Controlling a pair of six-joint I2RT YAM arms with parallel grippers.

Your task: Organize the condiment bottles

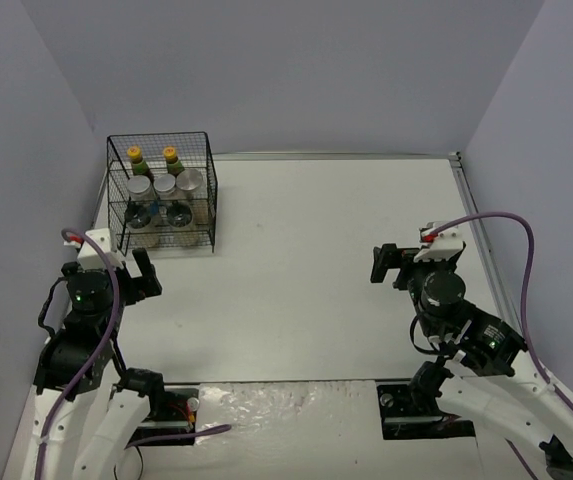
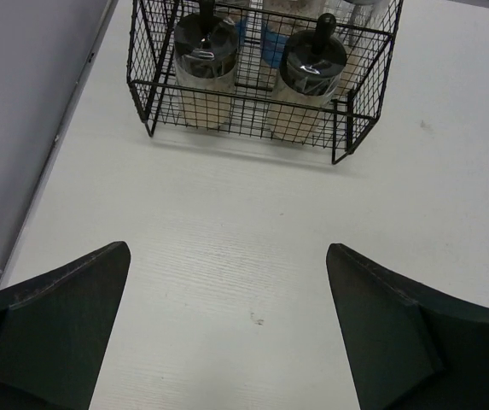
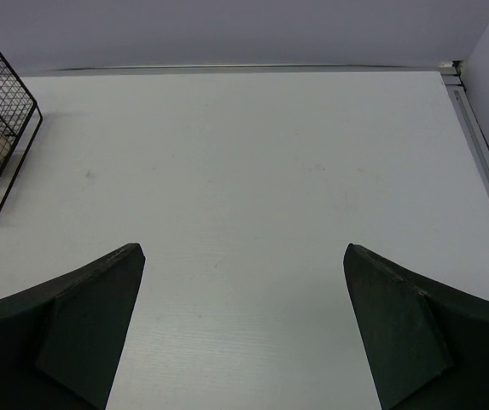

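Note:
All the condiment bottles stand inside the black wire rack [image 1: 209, 190] at the table's far left. Two slim bottles with yellow caps [image 1: 135, 156] [image 1: 170, 156] are at the back. Three silver-lidded jars [image 1: 165, 185] form the middle row. Two black-lidded jars [image 1: 147, 212] [image 1: 178, 213] are in front, and the left wrist view shows them up close as black-lidded jars [image 2: 205, 38] [image 2: 312, 58]. My left gripper [image 1: 138, 275] [image 2: 227, 248] is open and holds nothing, a short way in front of the rack [image 2: 244, 120]. My right gripper [image 1: 391, 265] [image 3: 244, 248] is open over bare table at the right, with nothing between its fingers.
White table [image 1: 306, 270] with grey walls on three sides and a metal rail [image 3: 483, 162] along its right edge. The rack's near corner [image 3: 1, 111] shows at the left of the right wrist view.

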